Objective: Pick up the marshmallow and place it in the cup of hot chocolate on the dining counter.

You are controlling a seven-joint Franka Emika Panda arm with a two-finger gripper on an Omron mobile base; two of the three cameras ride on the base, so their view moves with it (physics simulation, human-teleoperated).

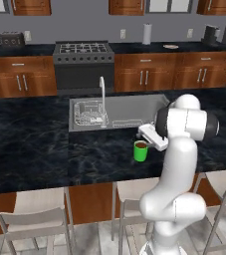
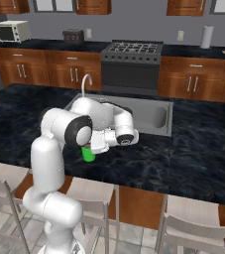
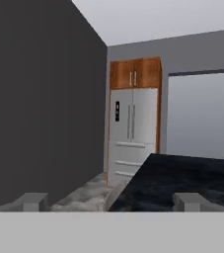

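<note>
Arm folded low over the desk point(image 1: 35, 144), hand turned sideways just beside the green cup of hot chocolate point(image 1: 141, 150). In the right base view the cup point(image 2: 88, 154) is half hidden behind the forearm and hand.

Gripper point(image 3: 111, 201): hand view shows two finger tips point(image 3: 32, 201) at the bottom, set wide apart, nothing between them. The camera looks level along the desk edge toward a steel refrigerator point(image 3: 132, 134), so the hand is horizontal, not aimed down at the cup.

Marshmallow: cannot find it on the desk, and it is not between the fingers. Brown liquid shows at the cup's rim in the left base view; too small to tell whether a white piece floats there. Judgement: most likely in the cup.

Handling, as judgement: marshmallow should be very light, soft and squashy; hold across its round side with a gentle squeeze, since a hard pinch would deform it. Cup is small, light and full of liquid, so a knock from the hand could tip or spill it; sink point(image 1: 134, 107) lies just behind it
</note>
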